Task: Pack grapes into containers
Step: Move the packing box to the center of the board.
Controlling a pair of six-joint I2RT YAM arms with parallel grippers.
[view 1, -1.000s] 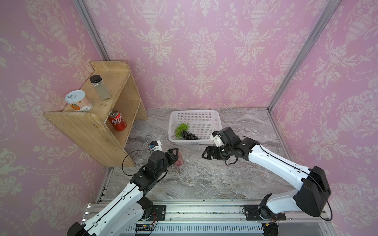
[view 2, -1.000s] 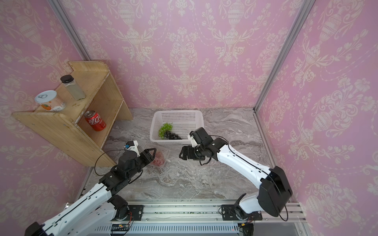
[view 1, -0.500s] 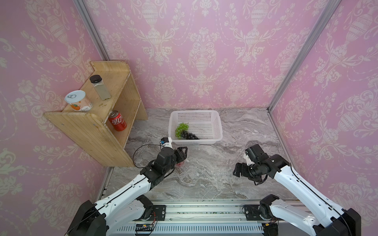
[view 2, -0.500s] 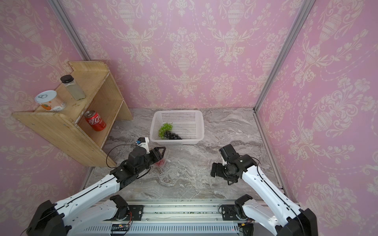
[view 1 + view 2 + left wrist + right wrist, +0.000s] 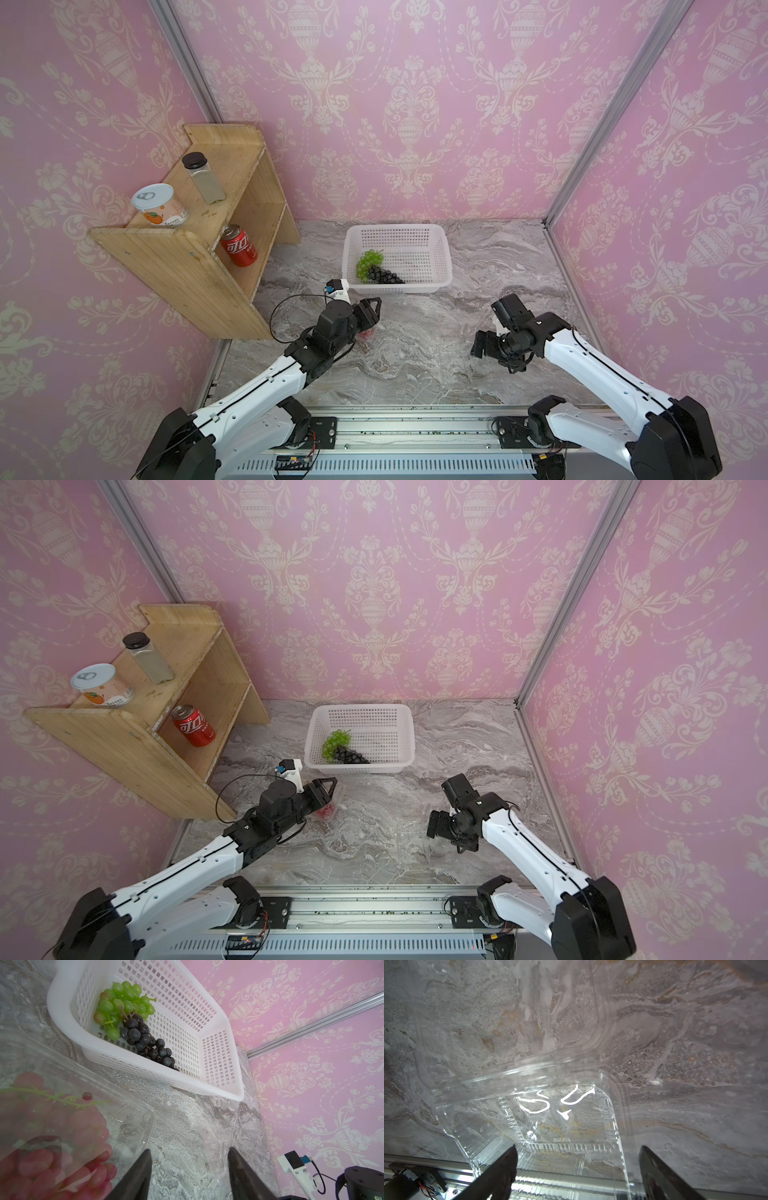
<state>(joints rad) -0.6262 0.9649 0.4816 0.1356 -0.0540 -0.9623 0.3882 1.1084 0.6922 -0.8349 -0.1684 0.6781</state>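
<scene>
My left gripper (image 5: 188, 1176) is open, its two dark fingers (image 5: 141, 1174) apart with only the bare marble table (image 5: 187, 1126) between them. Just beside it, on the left wrist camera, I see a clear container (image 5: 126, 1096) holding the red grapes (image 5: 62, 1147), which look blurred through the plastic. In a top view that container lies a little left of centre frame, mostly hidden under the gripper, with a bit of red showing at its edge.

My right gripper (image 5: 579, 1176) is also open, jaws spread wide and closed on nothing. It hovers over a second clear container (image 5: 566, 1126), which is empty and lies flat on the marble. In both top views this gripper is right of centre, well apart from the left one.

Further out, at mid frame, the white basket (image 5: 395, 227) holds the green bunch (image 5: 368, 262) and the dark bunch (image 5: 384, 275), touching each other in its near left corner. At the left of the frame stands a wooden shelf (image 5: 174, 266) with a cola can (image 5: 238, 251) inside
</scene>
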